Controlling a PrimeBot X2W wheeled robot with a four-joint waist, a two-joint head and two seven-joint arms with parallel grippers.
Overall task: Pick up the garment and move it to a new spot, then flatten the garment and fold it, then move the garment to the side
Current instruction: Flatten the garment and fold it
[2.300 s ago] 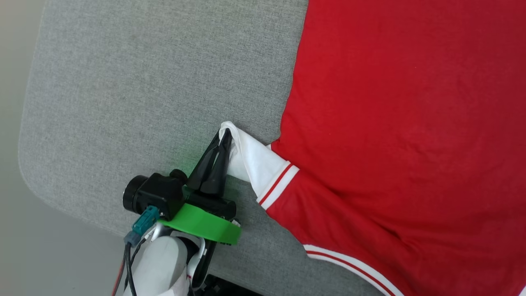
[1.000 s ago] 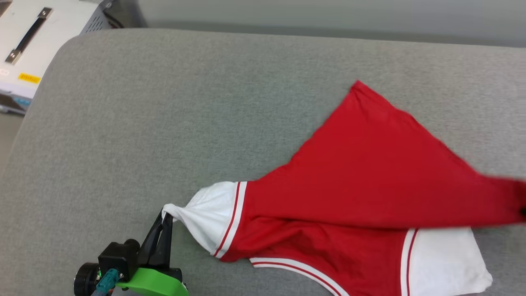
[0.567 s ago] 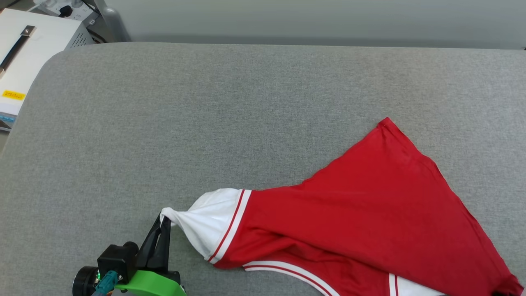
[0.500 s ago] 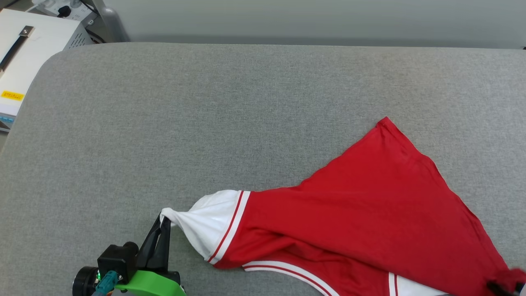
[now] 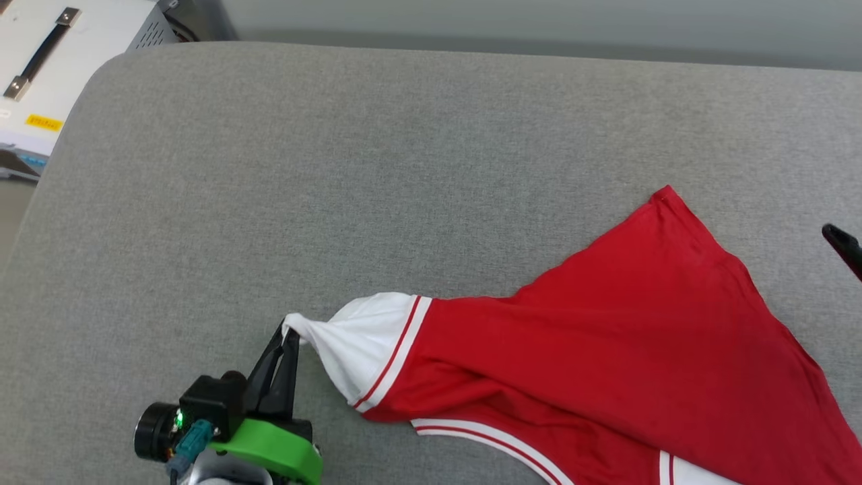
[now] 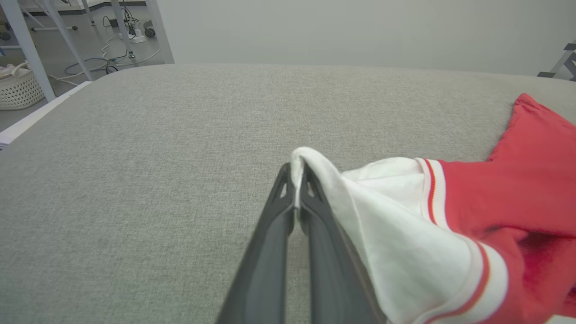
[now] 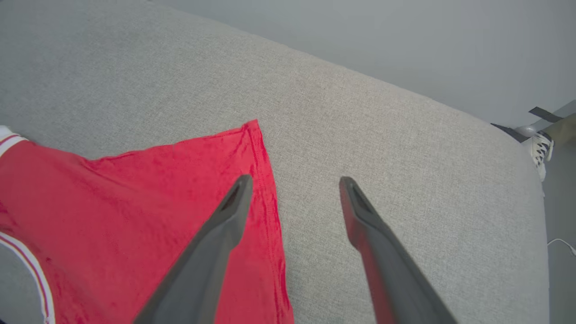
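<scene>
The garment (image 5: 606, 350), soft red cloth with a white, stripe-trimmed sleeve, lies as a rumpled triangle on the grey woven surface (image 5: 337, 168). The left tool (image 5: 291, 335) pinches the twisted sleeve tip. The right tool (image 7: 294, 182) is spread, one finger over the red hem, the other over bare weave.

The garment (image 5: 606, 350) runs off the head view's near and right edges. Part of its sleeve (image 5: 363, 343) is hidden between the fingers of the left gripper (image 5: 291, 331). The head view's right edge cuts the right gripper (image 7: 294, 184) to one dark fingertip (image 5: 842, 242). The label (image 5: 44, 122) on the far-left box (image 5: 101, 27) is too small to read.
</scene>
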